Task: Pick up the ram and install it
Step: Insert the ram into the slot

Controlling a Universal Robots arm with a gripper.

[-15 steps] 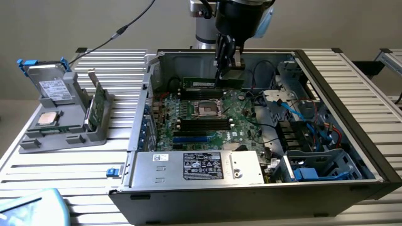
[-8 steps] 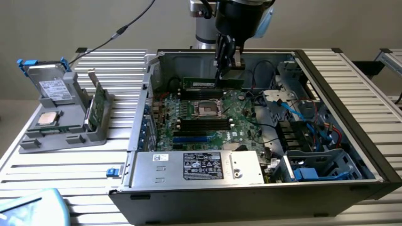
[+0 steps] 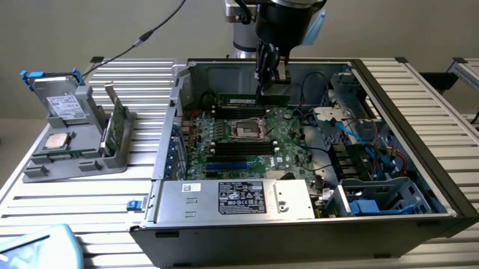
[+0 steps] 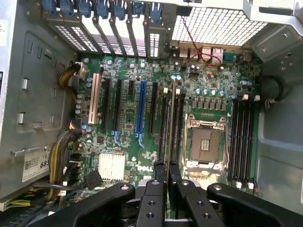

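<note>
The ram [image 3: 253,100] is a long green stick held level, above the near black memory slots [image 3: 241,111] of the motherboard [image 3: 288,140] inside the open computer case. My gripper [image 3: 267,84] comes down from above and is shut on the ram's upper edge. In the wrist view the fingertips [image 4: 156,171] pinch the ram [image 4: 169,132], seen edge-on as a thin strip running over a pair of black slots [image 4: 180,125] beside the empty processor socket [image 4: 206,142]. Further black slots [image 4: 241,142] lie on the socket's other side.
A grey holder [image 3: 75,162] at the exterior view's left carries a boxy drive [image 3: 66,106], a square processor [image 3: 57,140] and another green stick [image 3: 114,123]. The power supply [image 3: 239,196] fills the case front. Cables [image 3: 351,140] and a drive cage [image 3: 382,196] crowd the right side.
</note>
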